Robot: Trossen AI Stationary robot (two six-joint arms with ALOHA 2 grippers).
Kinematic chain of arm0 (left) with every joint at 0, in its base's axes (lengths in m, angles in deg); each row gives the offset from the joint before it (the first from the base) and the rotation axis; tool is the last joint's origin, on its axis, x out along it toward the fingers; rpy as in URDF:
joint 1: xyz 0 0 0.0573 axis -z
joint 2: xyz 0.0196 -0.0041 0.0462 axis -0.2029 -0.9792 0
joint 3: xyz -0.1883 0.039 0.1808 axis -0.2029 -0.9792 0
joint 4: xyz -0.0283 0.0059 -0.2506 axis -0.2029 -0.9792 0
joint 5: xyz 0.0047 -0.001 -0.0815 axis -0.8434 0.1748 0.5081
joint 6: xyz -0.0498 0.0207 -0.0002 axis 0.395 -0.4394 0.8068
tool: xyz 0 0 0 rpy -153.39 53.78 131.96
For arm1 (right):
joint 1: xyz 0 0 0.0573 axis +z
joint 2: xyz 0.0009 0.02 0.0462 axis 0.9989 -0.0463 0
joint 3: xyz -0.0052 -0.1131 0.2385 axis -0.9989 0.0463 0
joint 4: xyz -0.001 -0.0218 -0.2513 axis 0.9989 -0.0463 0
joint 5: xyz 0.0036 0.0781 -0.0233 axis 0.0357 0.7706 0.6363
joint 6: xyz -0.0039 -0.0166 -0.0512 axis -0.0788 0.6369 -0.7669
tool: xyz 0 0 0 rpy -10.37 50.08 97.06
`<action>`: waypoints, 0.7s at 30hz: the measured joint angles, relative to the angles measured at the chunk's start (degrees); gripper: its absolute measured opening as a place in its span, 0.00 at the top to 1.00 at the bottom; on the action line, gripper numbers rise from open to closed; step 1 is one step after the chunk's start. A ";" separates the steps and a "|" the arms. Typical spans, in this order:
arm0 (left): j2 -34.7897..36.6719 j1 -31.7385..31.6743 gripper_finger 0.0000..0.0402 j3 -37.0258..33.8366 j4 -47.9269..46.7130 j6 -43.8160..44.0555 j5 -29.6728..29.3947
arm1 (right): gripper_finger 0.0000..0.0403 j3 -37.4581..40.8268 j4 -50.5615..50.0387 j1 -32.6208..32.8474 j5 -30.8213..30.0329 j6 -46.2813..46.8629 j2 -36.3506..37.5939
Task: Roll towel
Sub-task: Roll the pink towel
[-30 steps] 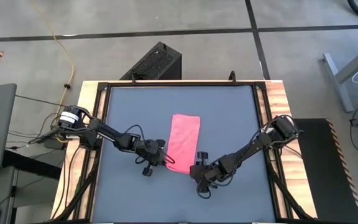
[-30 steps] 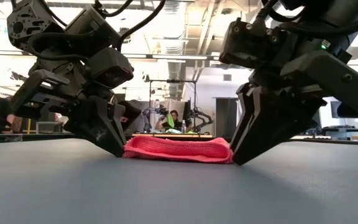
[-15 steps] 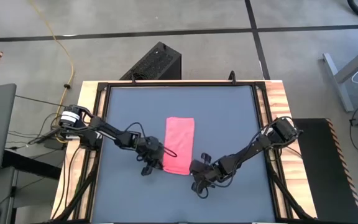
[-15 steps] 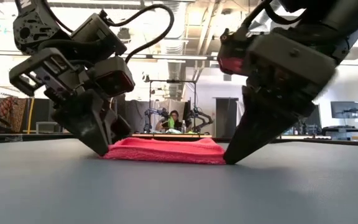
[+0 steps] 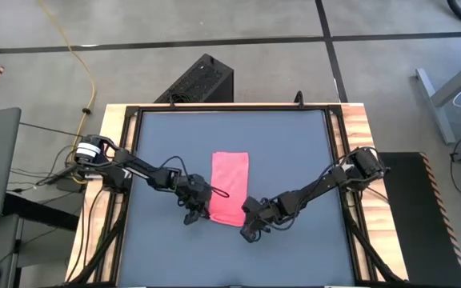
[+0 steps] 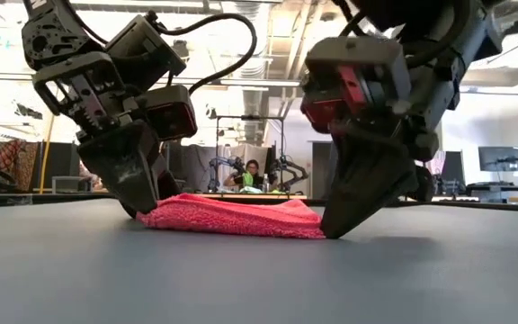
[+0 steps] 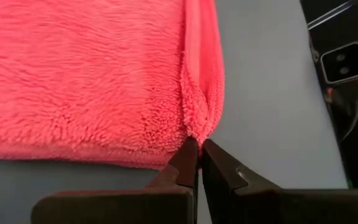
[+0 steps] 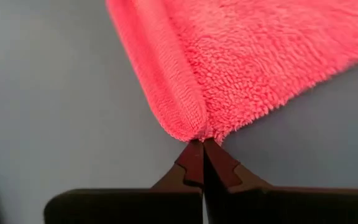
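Both arms are gripping the near end of the towel (image 5: 229,189), which is lying flat, folded into a narrow strip, near the middle of the worktop (image 5: 294,144) with its long side running away from the arms. The left gripper (image 7: 197,144) is pinching one near corner with its jaws fully together on the cloth, and the right gripper (image 8: 202,144) is pinching the other near corner the same way. In the low view the two sets of jaws are standing tip-down on the worktop at either end of the towel's near edge.

This looks like the very start of the roll: corners are being secured, and a narrow turn of cloth is already showing along the near edge. The next move probably calls for both grippers lifting the edge a little and carrying it forward over the strip together, at an even pace, so the roll is not skewing to one side. The pinches are shallow, right at the corners, so a slip is a risk.

Against a second ago, the towel is sitting slightly further left and squarer to the worktop edges, and the right gripper is now closed on its corner where it was standing open beside it. The left gripper is clamped as it was then.
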 joint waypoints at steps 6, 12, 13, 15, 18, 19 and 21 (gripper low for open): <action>0.02 -0.22 1.00 0.00 -0.01 5.38 2.22 | 0.97 0.13 4.56 -1.21 4.93 1.66 -0.10; 0.05 1.79 1.00 -0.02 -0.15 10.66 0.60 | 0.97 0.11 5.24 -0.30 2.78 8.40 -0.12; 0.08 1.86 1.00 0.00 -0.41 11.83 0.67 | 0.97 0.10 5.30 -0.05 2.51 9.97 -0.12; 0.09 1.87 1.00 0.07 -1.03 14.50 0.87 | 0.97 0.09 5.30 0.40 1.80 12.98 -0.14; 0.11 1.87 1.00 0.20 -1.62 18.33 0.96 | 0.97 0.07 4.82 0.88 0.54 16.89 -0.14; 0.13 1.87 1.00 0.22 -1.71 19.72 0.97 | 0.97 0.07 4.67 0.91 0.39 17.41 -0.14; 0.15 1.87 1.00 0.22 -1.94 21.63 1.03 | 0.97 0.07 4.25 0.91 0.39 17.99 -0.14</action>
